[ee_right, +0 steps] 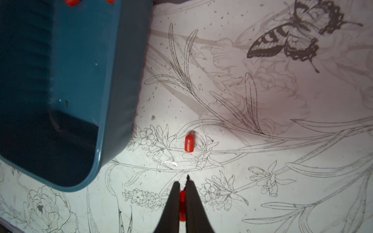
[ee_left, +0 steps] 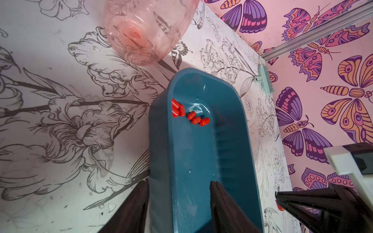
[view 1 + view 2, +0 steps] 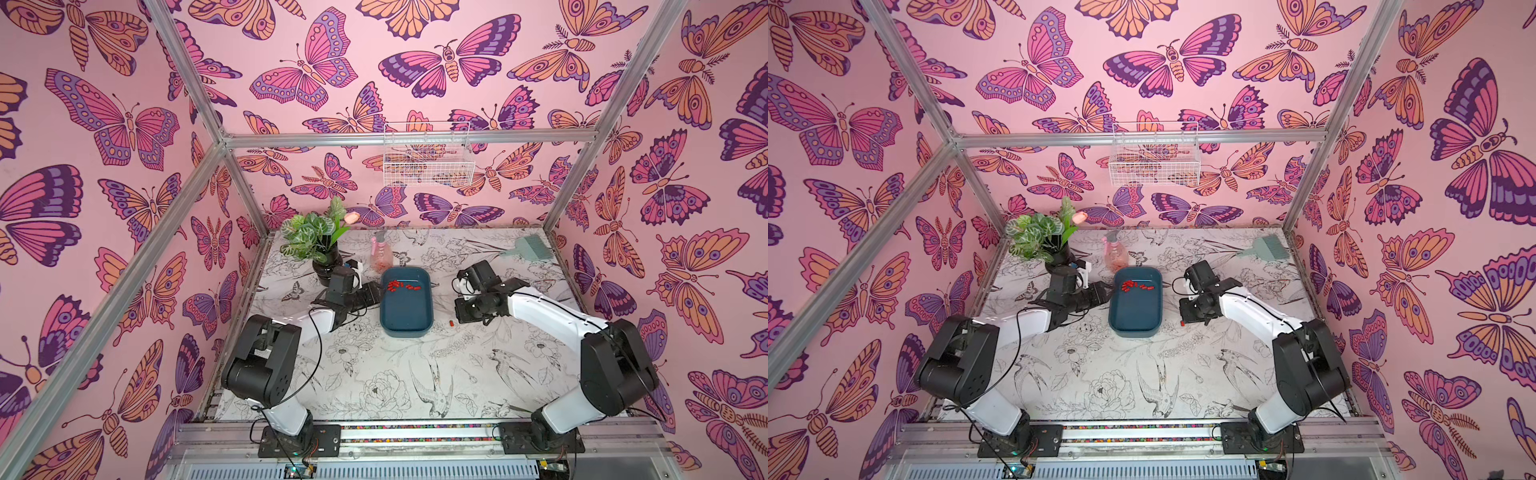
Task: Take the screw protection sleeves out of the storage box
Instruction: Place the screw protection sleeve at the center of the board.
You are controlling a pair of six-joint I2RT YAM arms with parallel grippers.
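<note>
Furthest left, the left gripper sits astride the storage box's long wall on that arm's side. Its jaws stand apart, one finger outside and one inside, and they do not look pressed on the plastic. Any sideways drift or sudden closing there could drag or tip the light box. That would send the screw protection sleeves, clustered on the floor at its far end, sliding about or over the rim towards the pink spray bottle just behind. Right of the box, one loose sleeve lies on the worktop near the box's near corner. Just beside it the right gripper hangs low, jaws together on a held sleeve pinched between the tips. That cap is small and smooth, so it may squirt out, cling to a finger on release, or roll off and knock the loose one away.
</note>
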